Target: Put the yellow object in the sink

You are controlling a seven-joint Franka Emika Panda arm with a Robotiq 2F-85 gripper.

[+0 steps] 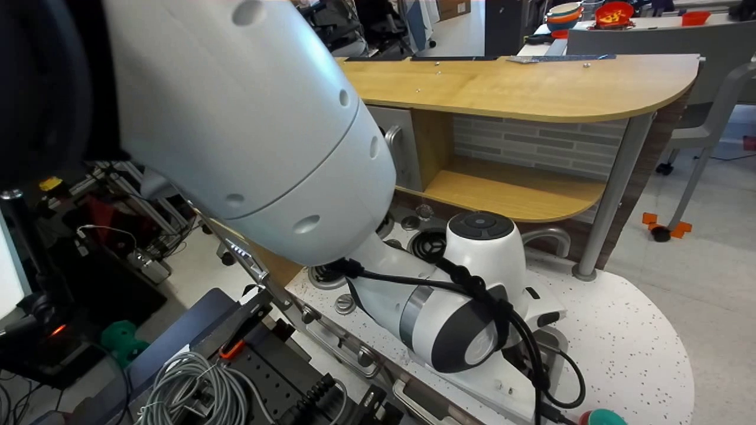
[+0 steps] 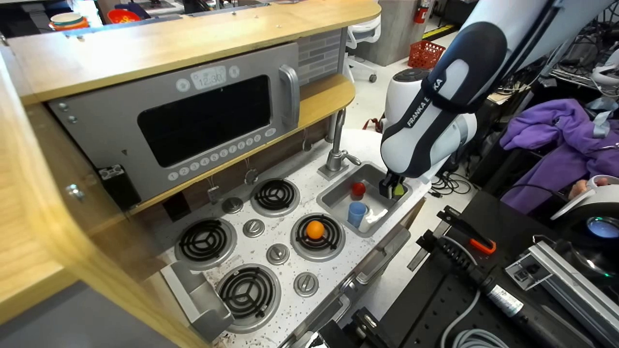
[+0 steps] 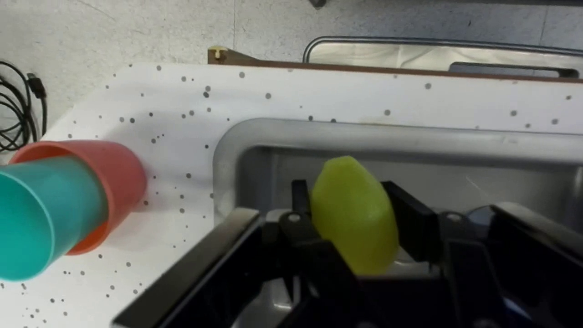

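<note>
Gripping a yellow-green, tapered, lemon-like object [image 3: 353, 223] by both flanks, the black two-fingered gripper [image 3: 348, 200] hangs over the round-cornered, dull-grey metal sink [image 3: 364, 139], toward two o'clock from the sink's middle in an exterior view. Fetching the object and bringing it over the sink look done; what is left, I judge, is to lower it and let go. Whether it already dips below the rim, I cannot tell. Its blunt tip points to about twelve o'clock in the wrist view, and its skin looks matte, perhaps plastic.

Farther out, at nine o'clock in that view, a smooth teal cup [image 3: 77, 191] nests in a coral-red cup [image 3: 120, 171], both plastic-looking, on a white, grey-flecked countertop [image 3: 255, 86]. In an exterior view, the sink holds a small round red object [image 2: 358, 189], too small to identify, at nine o'clock from the gripper, and a blue, straight-sided cup [image 2: 357, 212] at eight. Beyond, also at eight, a glossy orange ball [image 2: 315, 230] sits on a black spiral burner [image 2: 332, 236], while a curved metal tap [image 2: 335, 162] stands at ten.
</note>
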